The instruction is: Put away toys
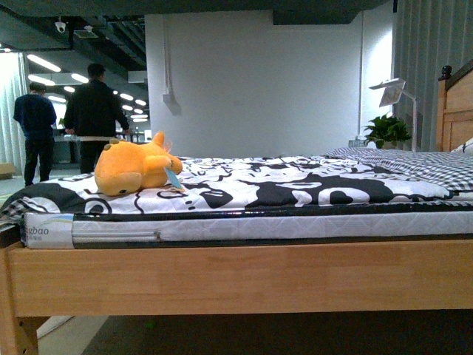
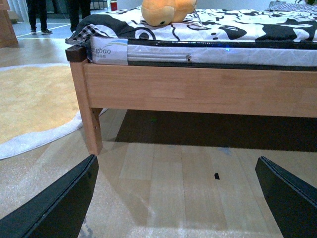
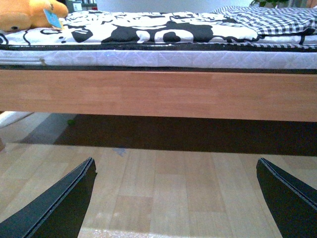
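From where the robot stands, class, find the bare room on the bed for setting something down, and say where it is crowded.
Free: the black-and-white sheet between the orange plush toy and the checked bedding, along the front edge. The wood floor before the bed frame is open too. Crowded: the left end, where the toy lies.

One orange-yellow plush toy, with one light-blue tag. One bed of pale wood, with one mattress, one black-and-white patterned cover, one checked blanket and one headboard. One bed leg seen from the left wrist. Two people standing in the background. One potted plant, one white lamp, one yellow rug. Two dark fingers in the left wrist view, two more fingers in the right wrist view, four in all. Ceiling light strips too blurred to count.
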Controlling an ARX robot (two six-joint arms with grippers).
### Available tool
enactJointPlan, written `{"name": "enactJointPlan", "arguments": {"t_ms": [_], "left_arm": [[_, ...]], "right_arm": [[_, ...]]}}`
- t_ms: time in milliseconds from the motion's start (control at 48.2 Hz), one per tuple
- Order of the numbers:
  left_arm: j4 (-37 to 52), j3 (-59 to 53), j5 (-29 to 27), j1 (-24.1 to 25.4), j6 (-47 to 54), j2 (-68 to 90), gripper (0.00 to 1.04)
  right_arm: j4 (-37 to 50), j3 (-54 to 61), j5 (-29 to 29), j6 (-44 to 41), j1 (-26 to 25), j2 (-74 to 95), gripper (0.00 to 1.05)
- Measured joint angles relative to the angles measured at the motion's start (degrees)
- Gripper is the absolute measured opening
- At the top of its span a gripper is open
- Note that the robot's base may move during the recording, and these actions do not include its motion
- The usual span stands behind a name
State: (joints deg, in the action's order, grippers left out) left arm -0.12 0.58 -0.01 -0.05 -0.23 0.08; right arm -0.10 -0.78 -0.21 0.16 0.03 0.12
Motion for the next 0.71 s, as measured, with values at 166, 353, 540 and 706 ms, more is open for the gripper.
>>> {"name": "enactJointPlan", "arguments": {"t_ms": [166, 353, 540, 706], "left_arm": [[0.00, 0.00, 0.02, 0.00, 0.00, 0.00, 0.99], [0.00, 0.00, 0.04, 0.00, 0.00, -0.02, 0.99], [0.00, 0.00, 0.20, 0.00, 0.00, -0.02, 0.99], [0.00, 0.00, 0.17, 0.02, 0.00, 0.07, 0.99]], "right_arm": [[0.00, 0.00, 0.00, 0.00, 0.00, 0.00, 0.98], [0.00, 0.00, 0.04, 0.00, 0.00, 0.00, 0.98], [0.00, 0.00, 0.35, 0.00, 0.00, 0.00, 0.98], [0.00, 0.00, 0.37, 0.00, 0.00, 0.07, 0.98]]}}
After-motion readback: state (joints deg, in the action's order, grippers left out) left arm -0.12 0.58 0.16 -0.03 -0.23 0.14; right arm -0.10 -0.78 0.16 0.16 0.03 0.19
